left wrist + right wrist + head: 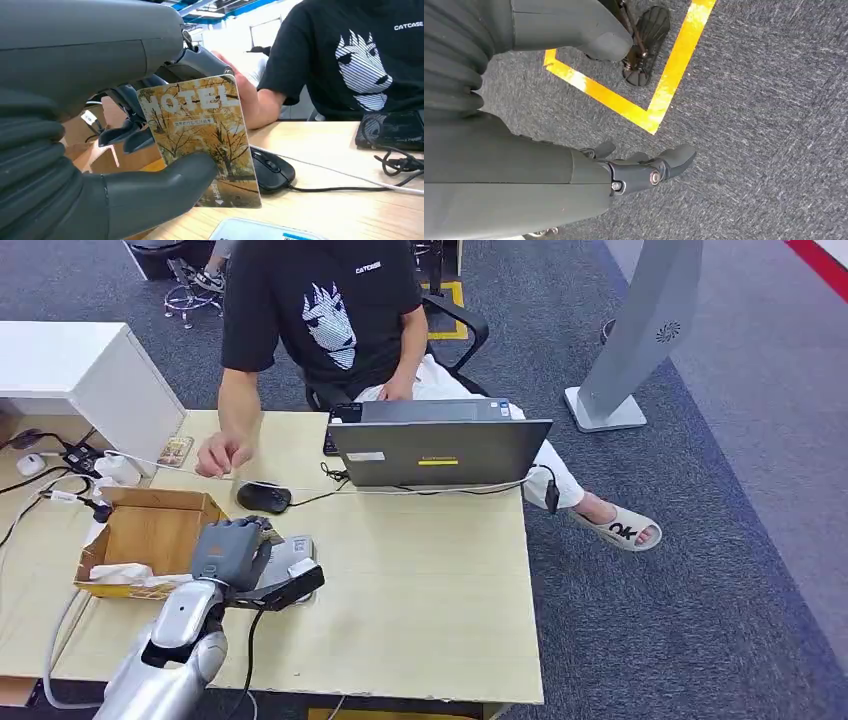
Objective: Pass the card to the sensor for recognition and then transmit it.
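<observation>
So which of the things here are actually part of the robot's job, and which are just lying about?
Part of the job:
card, held in the left hand
white sensor on the table

Lying about:
laptop
mouse
cardboard box

Silver left arm (165,660), smooth rounded shell segments, a black cable trailing beside it. Left hand (232,550) in matte grey, darker fingers (125,137) with tapered black tips. Up close: grey ribbed cover (30,165) at the wrist, thick grey thumb (160,187), a small screw at a knuckle pivot. Right hand (644,167), same grey casing, ribbed cover (451,55), dark fingers (676,157), two round metal pivot screws in a row.
</observation>
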{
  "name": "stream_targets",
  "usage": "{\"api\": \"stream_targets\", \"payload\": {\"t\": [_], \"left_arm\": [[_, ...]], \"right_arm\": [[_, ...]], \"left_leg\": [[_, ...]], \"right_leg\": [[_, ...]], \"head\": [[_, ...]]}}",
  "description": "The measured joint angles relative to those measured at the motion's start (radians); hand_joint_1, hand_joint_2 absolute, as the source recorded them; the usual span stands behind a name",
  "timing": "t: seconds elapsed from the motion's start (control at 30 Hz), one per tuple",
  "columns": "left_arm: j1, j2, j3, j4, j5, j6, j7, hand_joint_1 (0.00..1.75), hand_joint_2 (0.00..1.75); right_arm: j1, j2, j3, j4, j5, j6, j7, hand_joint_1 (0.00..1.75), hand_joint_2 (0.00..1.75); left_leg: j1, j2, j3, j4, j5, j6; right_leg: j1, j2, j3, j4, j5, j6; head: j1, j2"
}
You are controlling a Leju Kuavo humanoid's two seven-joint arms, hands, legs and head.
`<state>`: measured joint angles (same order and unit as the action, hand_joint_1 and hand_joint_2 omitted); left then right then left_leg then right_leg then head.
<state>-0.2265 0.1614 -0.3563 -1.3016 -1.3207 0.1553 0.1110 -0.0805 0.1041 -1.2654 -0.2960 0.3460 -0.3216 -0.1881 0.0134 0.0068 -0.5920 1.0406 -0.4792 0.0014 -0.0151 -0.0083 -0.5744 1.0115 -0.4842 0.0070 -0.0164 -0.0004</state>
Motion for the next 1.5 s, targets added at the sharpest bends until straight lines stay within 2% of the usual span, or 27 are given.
{"api": "stream_targets", "payload": {"t": [1.5], "left_arm": [[0.000,0.000,0.000,0.000,0.000,0.000,0.000,1.75,1.75]], "right_arm": [[0.000,0.000,-0.001,0.000,0.000,0.000,0.000,0.00,1.75]], "left_leg": [[0.000,0.000,0.000,0.000,0.000,0.000]], "right_leg": [[0.000,0.000,0.000,0.000,0.000,0.000]], "head": [[0.000,0.000]]}}
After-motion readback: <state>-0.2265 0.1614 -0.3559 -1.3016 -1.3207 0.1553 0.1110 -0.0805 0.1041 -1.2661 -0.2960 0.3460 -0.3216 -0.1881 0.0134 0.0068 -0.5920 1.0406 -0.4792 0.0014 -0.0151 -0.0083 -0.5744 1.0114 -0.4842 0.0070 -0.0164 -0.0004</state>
